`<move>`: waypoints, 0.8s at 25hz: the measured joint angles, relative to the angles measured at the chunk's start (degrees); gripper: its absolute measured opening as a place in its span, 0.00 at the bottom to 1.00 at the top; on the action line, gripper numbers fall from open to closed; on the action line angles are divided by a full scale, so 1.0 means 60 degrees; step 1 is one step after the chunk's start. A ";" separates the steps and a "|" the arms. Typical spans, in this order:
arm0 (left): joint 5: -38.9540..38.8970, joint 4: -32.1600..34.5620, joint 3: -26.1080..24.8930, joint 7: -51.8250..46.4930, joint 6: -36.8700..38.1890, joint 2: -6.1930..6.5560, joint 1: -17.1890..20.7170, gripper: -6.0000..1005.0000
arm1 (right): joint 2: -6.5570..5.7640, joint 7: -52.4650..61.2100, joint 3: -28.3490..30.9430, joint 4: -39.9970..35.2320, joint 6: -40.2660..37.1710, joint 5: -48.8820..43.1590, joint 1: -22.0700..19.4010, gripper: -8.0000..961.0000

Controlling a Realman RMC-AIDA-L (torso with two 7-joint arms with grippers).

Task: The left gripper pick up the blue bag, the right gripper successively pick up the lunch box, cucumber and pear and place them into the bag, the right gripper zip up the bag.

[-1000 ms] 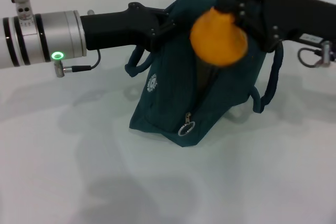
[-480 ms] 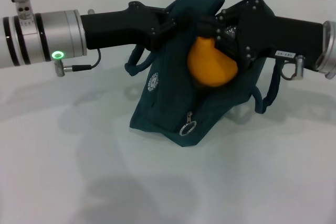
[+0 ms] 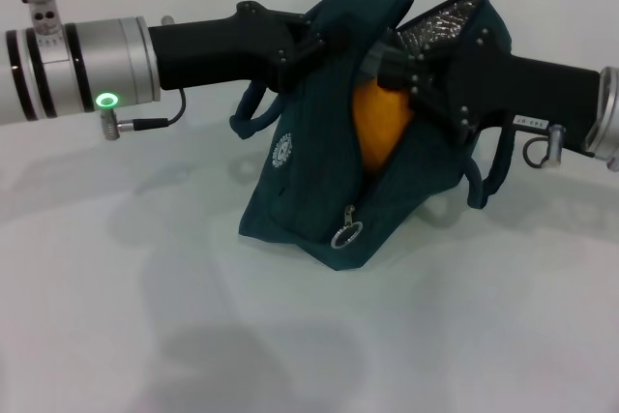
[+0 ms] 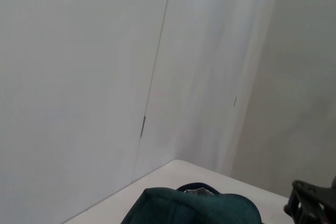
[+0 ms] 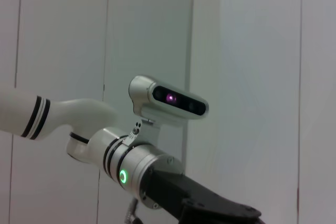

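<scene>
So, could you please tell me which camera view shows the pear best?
The head view: the pear shows as an orange shape in the open mouth of the blue bag, with the right gripper over it and the left gripper at the bag's top. The left wrist view shows only the bag's top edge; the right wrist view shows no pear.

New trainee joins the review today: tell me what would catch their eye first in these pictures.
The orange-yellow pear glows in the open mouth of the blue bag at mid-table, partly sunk inside. The right gripper reaches into that opening from the right, while the left gripper holds the bag's top edge up from the left.
</scene>
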 joint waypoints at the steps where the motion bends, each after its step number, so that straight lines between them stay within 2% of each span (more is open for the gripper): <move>1: 0.0000 0.0000 0.0000 0.0000 -0.0008 0.0000 -0.0003 0.05 | -0.0001 0.0004 -0.0055 0.0006 0.0003 0.0005 -0.0005 0.08; 8: 0.0000 -0.0053 -0.0007 0.0018 -0.0029 0.0000 -0.0007 0.05 | -0.0006 0.0105 -0.0330 0.0014 -0.0018 0.0068 -0.0053 0.12; 12: -0.0050 -0.0135 -0.0064 0.0138 -0.0036 0.0000 0.0010 0.05 | -0.0046 0.0105 -0.0290 -0.0100 -0.0486 0.0692 -0.0403 0.14; 13: -0.0106 -0.0142 -0.0066 0.0156 -0.0038 0.0000 0.0042 0.05 | -0.0079 0.0106 -0.0277 -0.0118 -0.0610 0.0872 -0.0517 0.18; 17: -0.0166 -0.0154 -0.0061 0.0170 -0.0037 0.0000 0.0114 0.05 | -0.0263 0.0387 -0.0286 -0.0968 -0.1153 0.0971 -0.1421 0.34; 20: -0.0175 -0.0232 -0.0069 0.0172 -0.0037 0.0002 0.0149 0.05 | -0.0427 0.0822 -0.0291 -0.2023 -0.1383 0.0160 -0.2245 0.37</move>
